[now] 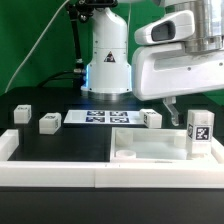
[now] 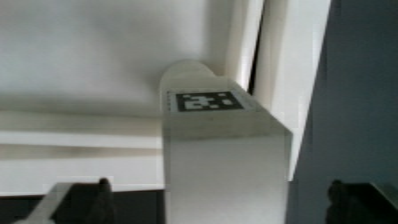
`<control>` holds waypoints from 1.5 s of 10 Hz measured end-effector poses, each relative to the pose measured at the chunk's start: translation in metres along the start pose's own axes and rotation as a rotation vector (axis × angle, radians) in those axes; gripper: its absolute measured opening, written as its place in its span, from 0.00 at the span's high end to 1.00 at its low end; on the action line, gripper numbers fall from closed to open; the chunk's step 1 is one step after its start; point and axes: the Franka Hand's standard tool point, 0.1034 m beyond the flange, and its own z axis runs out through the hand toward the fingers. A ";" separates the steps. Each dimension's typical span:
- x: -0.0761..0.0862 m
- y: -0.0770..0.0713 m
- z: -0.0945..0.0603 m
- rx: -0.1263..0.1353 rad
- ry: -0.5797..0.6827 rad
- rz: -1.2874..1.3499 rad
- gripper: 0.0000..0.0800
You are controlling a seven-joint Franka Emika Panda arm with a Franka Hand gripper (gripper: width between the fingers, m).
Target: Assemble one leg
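A small white leg [image 1: 200, 131] with a black-and-white tag stands upright at the exterior view's right, by the right rim of the large flat white part [image 1: 140, 150]. My gripper [image 1: 182, 110] hangs just above and behind it. In the wrist view the leg [image 2: 222, 140] runs lengthwise between my two dark fingertips [image 2: 80, 203], with a gap on each side. The gripper [image 2: 214, 203] is open and holds nothing. Three more legs lie on the black table: two on the exterior view's left [image 1: 22, 116] [image 1: 50, 122] and one near the middle [image 1: 151, 118].
The marker board [image 1: 104, 117] lies flat in front of the robot base [image 1: 108, 70]. A white raised edge [image 1: 50, 172] runs along the table's front. A green backdrop stands behind.
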 end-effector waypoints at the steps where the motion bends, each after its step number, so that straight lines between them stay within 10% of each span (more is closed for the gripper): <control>1: 0.000 0.000 0.000 0.000 0.000 0.000 0.34; 3: 0.000 0.000 0.000 0.000 0.000 0.000 0.64; 15: 0.000 -0.001 0.003 0.022 0.095 1.060 0.63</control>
